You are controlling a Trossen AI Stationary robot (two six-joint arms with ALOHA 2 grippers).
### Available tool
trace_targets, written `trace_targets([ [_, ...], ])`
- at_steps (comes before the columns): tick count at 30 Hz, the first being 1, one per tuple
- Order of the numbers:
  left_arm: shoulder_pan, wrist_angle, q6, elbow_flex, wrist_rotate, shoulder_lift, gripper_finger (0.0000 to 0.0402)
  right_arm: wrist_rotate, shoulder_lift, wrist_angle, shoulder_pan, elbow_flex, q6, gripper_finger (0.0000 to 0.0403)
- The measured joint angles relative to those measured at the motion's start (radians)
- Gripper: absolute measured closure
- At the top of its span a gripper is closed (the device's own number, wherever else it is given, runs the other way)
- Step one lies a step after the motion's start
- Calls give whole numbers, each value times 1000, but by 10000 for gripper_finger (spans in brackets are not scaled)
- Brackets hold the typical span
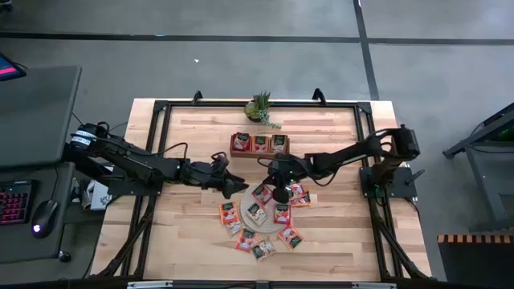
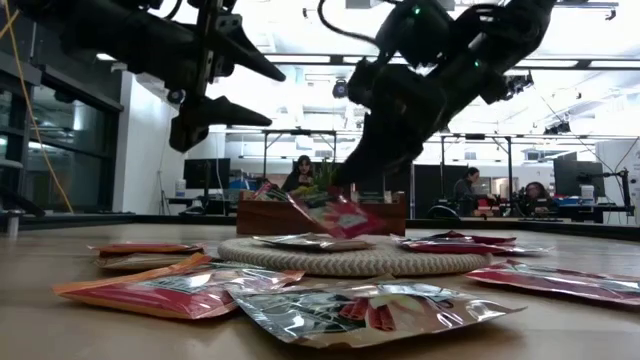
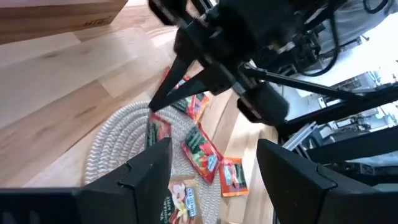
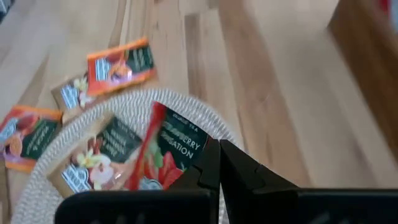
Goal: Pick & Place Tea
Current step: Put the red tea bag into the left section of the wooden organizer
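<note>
Nearest the low camera, two tea sachets lie flat on the worktop (image 2: 40,320): a silvery one (image 2: 375,310) in front and an orange-red one (image 2: 170,288) to its left. More sachets (image 1: 259,245) are scattered on the near side of the round woven mat (image 2: 350,262), some on it, some just beside it. Over the mat the right hand (image 4: 219,163) has its fingers pressed together on the edge of a red strawberry sachet (image 4: 166,152), which hangs tilted, lifted off the mat. The left hand (image 3: 214,155) hovers just left of the mat, fingers spread apart, holding nothing. Beyond the mat stands the wooden tray (image 1: 259,144) with sachets in its compartments, then a small potted plant (image 1: 260,106). People sit in the room far behind.
</note>
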Motion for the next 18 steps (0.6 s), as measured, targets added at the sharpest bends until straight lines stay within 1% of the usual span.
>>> trace_targets([
  [13,0,8,-8,4,-11,0,168,56,-153,-44,-5,1,-20,403],
  [18,0,12,-24,4,-12,0,168,37,-169,-72,-5,2,-8,403],
])
